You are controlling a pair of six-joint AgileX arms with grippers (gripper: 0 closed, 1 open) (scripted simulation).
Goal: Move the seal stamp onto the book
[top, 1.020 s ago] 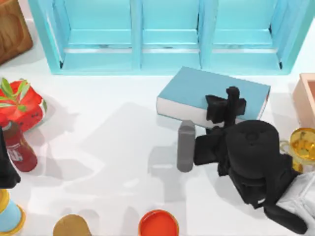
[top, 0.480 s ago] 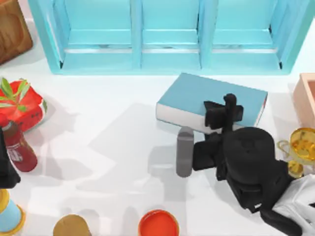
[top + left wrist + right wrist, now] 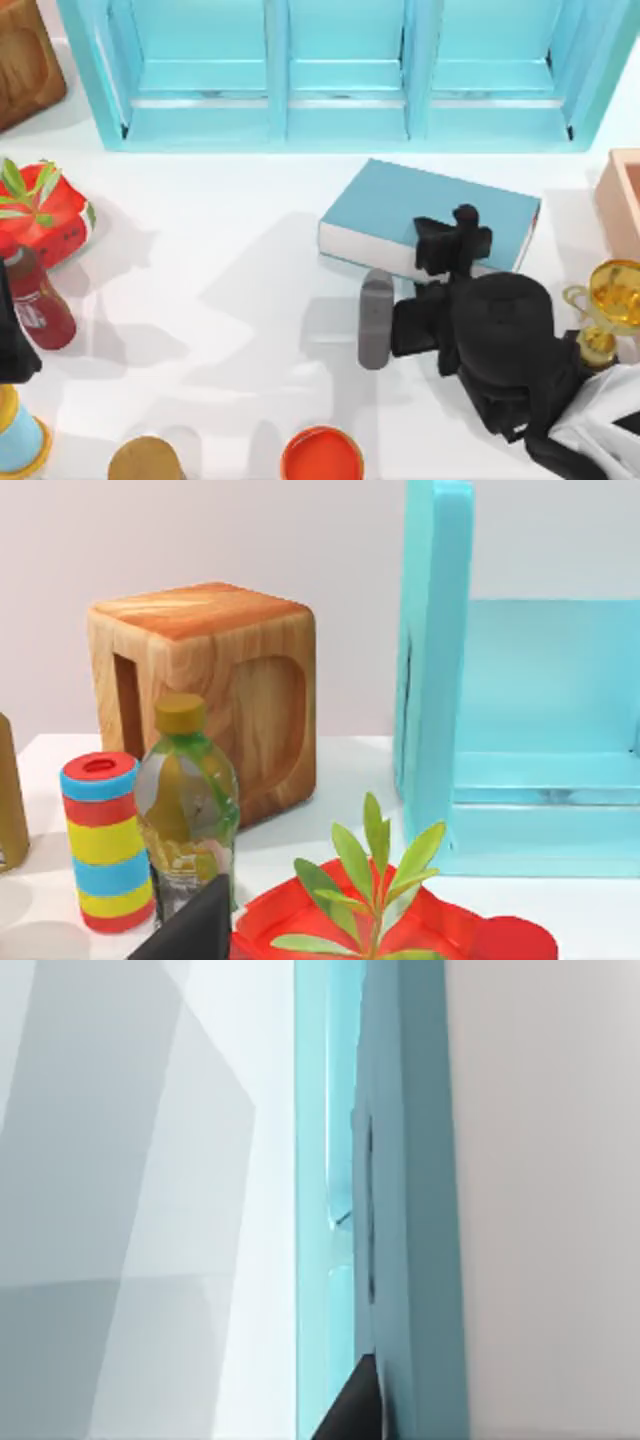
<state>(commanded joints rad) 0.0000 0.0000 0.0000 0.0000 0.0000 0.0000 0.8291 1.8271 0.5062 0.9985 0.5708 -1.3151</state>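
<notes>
We log the table from the top view's left to right. Left arm (image 3: 12,345) sits parked at the left edge, beside a red bottle (image 3: 38,300) and a red plant tray (image 3: 45,210); whether its gripper is open or closed we cannot tell. Along the near edge stands a red cup (image 3: 322,455). The blue shelf (image 3: 340,75) runs across the back.

Right of centre lies the book (image 3: 400,205), teal cover up, white page edges toward us. The right gripper (image 3: 452,243) hangs over the book's near right part, the arm's dark bulk just in front of it. We cannot see the stamp: the gripper covers the spot where it would be, so we cannot tell how far the fingers are apart or whether they hold it. A gold trophy (image 3: 605,300) stands at the far right.

Our judgement: this is the placing step. To do it well, we lower straight down, keep the stamp upright, set it well inside the cover rather than near the edge, open only once it rests flat, then lift vertically so the fingers do not tip it.
</notes>
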